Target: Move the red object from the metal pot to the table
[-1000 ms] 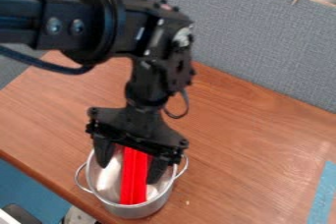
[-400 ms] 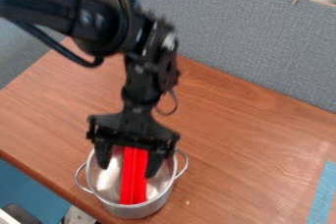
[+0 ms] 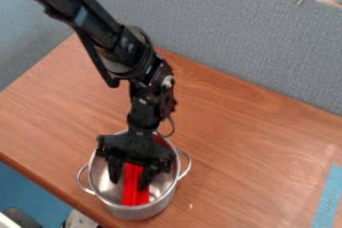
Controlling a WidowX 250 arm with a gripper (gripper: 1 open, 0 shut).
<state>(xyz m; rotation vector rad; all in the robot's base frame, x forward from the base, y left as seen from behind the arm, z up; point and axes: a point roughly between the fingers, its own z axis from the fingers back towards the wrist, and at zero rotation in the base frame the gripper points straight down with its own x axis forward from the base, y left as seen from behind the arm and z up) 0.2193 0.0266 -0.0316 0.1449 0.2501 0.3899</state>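
Camera: black arm reaching down into metal pot.
Pincer: inside pot, straddling red object; grasp unclear.
Worktop: reddish-brown wood.
Room: grey-blue panel behind.

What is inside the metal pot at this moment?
The red object lies in the metal pot, with the end effector lowered over its upper part. That part and the pot floor beneath are covered.
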